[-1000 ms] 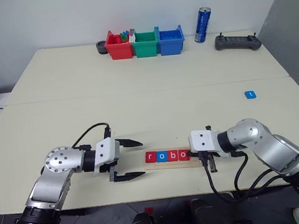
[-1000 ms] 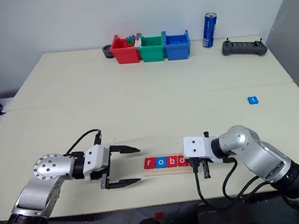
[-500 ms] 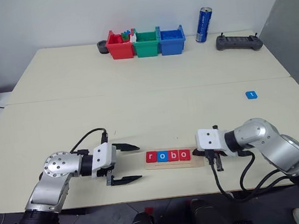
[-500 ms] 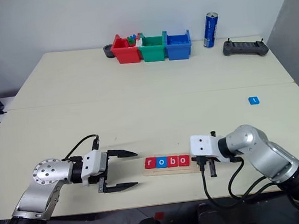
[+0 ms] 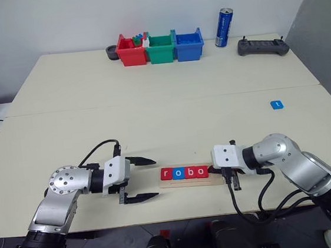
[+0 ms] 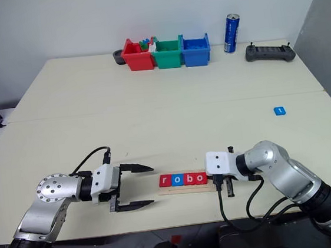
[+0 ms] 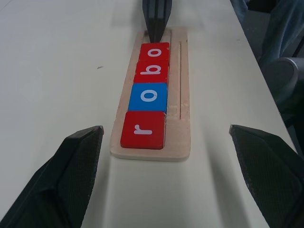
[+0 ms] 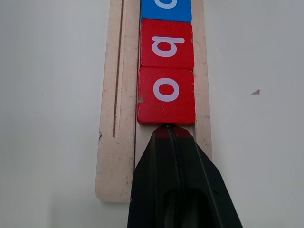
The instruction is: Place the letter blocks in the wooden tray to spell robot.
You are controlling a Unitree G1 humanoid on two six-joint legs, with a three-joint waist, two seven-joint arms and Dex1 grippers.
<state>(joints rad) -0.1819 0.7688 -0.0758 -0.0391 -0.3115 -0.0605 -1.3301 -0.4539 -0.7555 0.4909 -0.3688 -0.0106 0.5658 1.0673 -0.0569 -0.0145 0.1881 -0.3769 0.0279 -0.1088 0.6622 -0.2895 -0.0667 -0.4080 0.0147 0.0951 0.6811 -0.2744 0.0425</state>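
The wooden tray [image 5: 215, 180] lies near the table's front edge. Its groove holds a row of letter blocks: a red r [image 5: 167, 173], a blue o [image 5: 179, 172], a red b [image 5: 190, 171] and a red o [image 5: 202, 170]. A blue t block [image 5: 276, 104] lies alone far to the right. My left gripper [image 5: 156, 177] stands open just left of the tray, level with the r, touching nothing. My right gripper [image 8: 167, 128] is shut with nothing in it. Its tip rests in the groove against the last o [image 8: 166, 95].
Red [image 5: 130, 51], green [image 5: 161, 48] and blue [image 5: 188, 45] bins stand at the back, with a blue can [image 5: 224, 28] and a black controller [image 5: 262, 46] to their right. A small dark round object [image 5: 112, 51] sits left of the red bin.
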